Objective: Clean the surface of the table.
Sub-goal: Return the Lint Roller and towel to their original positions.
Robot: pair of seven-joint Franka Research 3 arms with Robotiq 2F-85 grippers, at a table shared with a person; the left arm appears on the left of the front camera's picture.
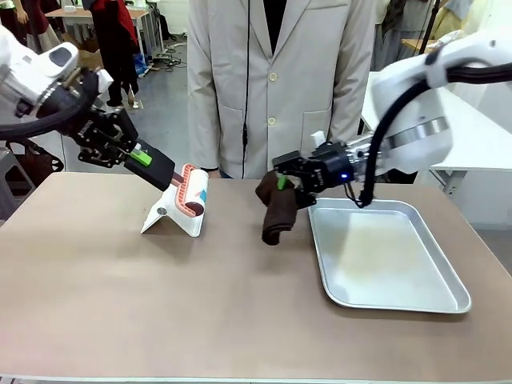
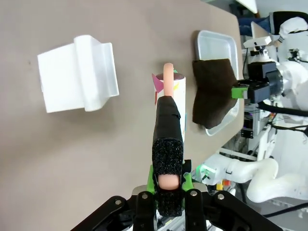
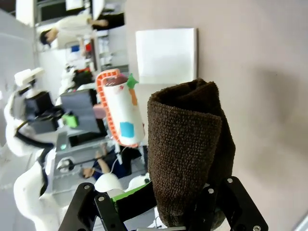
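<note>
Table (image 1: 120,304) bears tray (image 1: 448,300), white stand (image 1: 172,218).

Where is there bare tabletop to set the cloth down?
The table is bare across its whole near half, in front of the white stand and left of the metal tray. The far middle is crowded: lint roller in the left gripper, brown cloth in the right gripper.
</note>
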